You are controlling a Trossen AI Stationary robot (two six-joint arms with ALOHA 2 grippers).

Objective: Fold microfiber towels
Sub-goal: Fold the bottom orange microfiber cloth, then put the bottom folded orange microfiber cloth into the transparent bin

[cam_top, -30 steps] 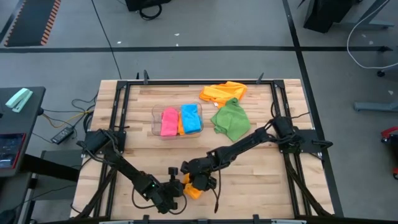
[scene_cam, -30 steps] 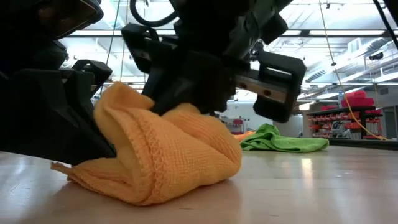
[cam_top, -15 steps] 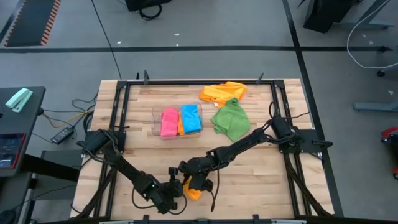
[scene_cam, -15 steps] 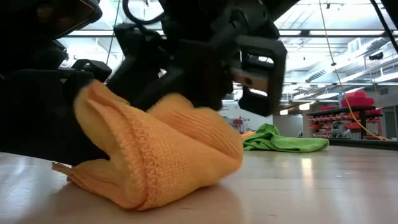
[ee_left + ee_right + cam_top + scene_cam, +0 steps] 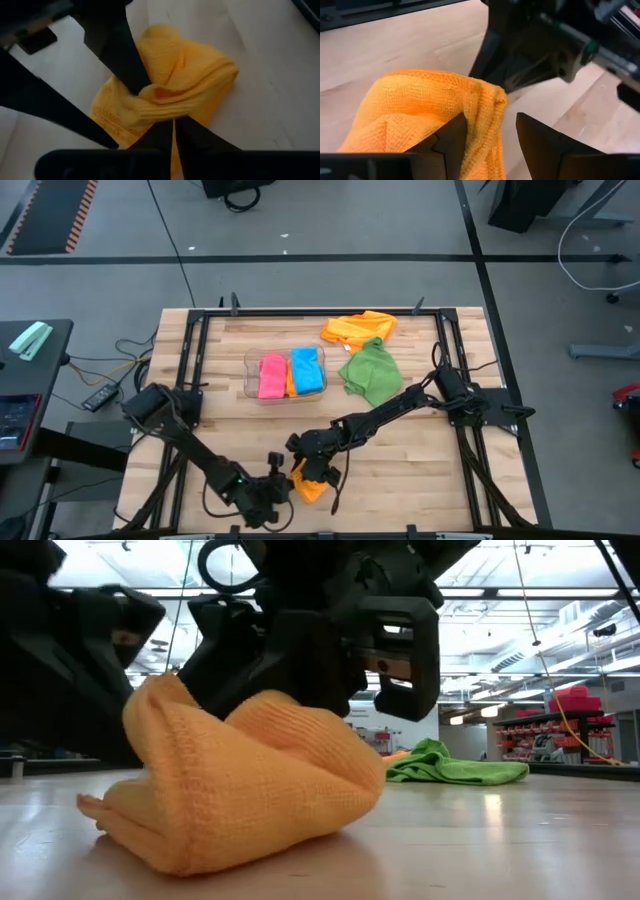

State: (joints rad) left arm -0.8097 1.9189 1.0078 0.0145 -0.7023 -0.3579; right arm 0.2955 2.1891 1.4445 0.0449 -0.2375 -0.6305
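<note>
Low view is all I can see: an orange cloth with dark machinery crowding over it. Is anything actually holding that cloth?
Observer: Yes. The left wrist view shows the left gripper with its jaws shut on a bunched fold of the orange towel.
Visitor: And the other arm?
Observer: In its own wrist view, the right gripper has its jaws standing apart. The towel's edge lies against one of them, not clamped.
Visitor: Are any towels finished?
Observer: From above, a pink towel and a blue towel lie folded side by side in a clear bin farther back on the table.
</note>
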